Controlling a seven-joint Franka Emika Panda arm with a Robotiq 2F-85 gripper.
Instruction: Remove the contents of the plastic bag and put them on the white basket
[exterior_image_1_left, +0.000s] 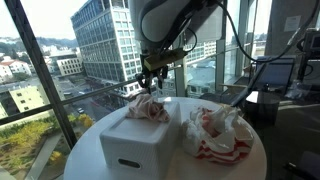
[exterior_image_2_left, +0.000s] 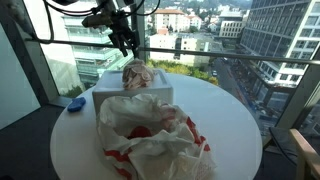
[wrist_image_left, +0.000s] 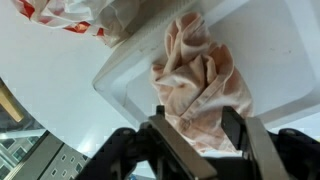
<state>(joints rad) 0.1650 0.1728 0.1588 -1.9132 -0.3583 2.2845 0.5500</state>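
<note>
A crumpled pink-and-white cloth (exterior_image_1_left: 148, 108) lies on top of the white basket (exterior_image_1_left: 135, 150) on the round white table (exterior_image_1_left: 90, 150). It also shows in the exterior view from the other side (exterior_image_2_left: 137, 75) and in the wrist view (wrist_image_left: 200, 80). The white and red plastic bag (exterior_image_1_left: 215, 132) lies crumpled beside the basket, at the front in an exterior view (exterior_image_2_left: 150, 135). My gripper (exterior_image_1_left: 150, 78) hangs just above the cloth with its fingers apart (wrist_image_left: 195, 125), open and empty.
Glass walls with metal frames surround the table on the far side. A small blue thing (exterior_image_2_left: 72, 101) lies at the table's edge. A monitor and desk (exterior_image_1_left: 275, 75) stand beyond the table. The basket rim (wrist_image_left: 125, 85) shows in the wrist view.
</note>
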